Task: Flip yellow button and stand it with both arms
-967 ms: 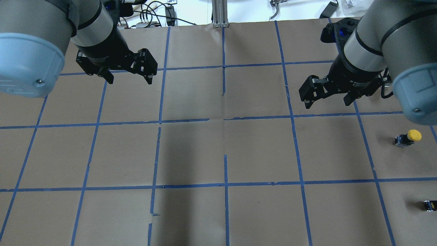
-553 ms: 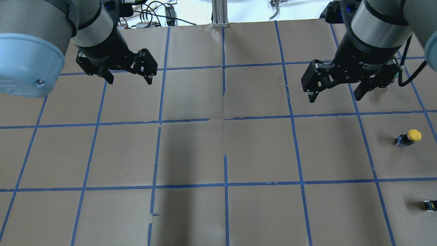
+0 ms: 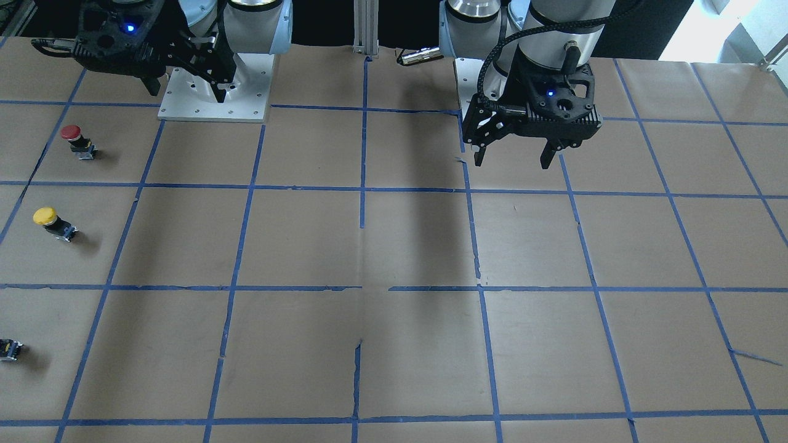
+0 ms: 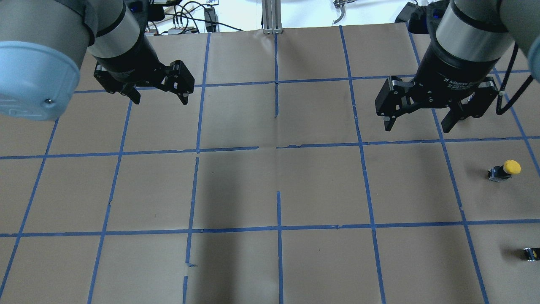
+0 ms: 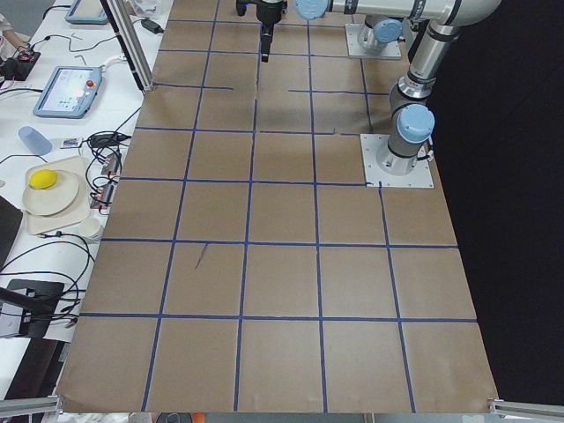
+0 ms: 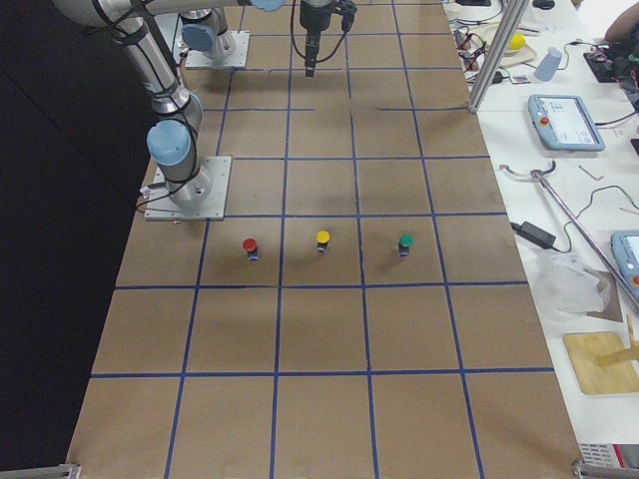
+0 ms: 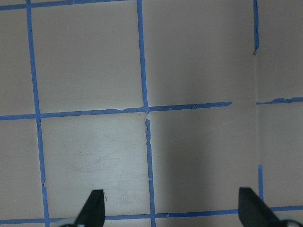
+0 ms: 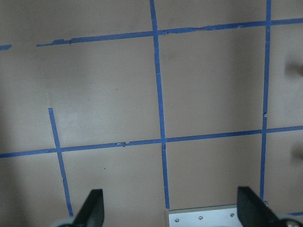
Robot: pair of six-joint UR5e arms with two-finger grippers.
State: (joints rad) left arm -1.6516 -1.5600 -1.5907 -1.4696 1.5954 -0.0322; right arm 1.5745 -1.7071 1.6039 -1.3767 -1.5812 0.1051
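The yellow button (image 4: 505, 170) stands on the brown paper at the table's right side, apparently cap up. It also shows in the front view (image 3: 52, 223) and the exterior right view (image 6: 322, 240). My right gripper (image 4: 417, 126) is open and empty. It hangs above the table, behind and to the left of the button, well apart from it. Its fingertips (image 8: 92, 208) frame bare paper in the right wrist view. My left gripper (image 4: 160, 100) is open and empty over the far left squares. It also shows in the front view (image 3: 511, 163).
A red-capped button (image 3: 77, 140) stands nearer my base and a green-capped one (image 6: 405, 243) farther out, in a row with the yellow one. A tiny dark block (image 4: 530, 253) lies at the right edge. My right base plate (image 8: 213, 218) shows below the right gripper.
My right wrist has turned, and its gripper has shifted a little right and towards the button's row, still open. The left arm and the buttons have not moved.
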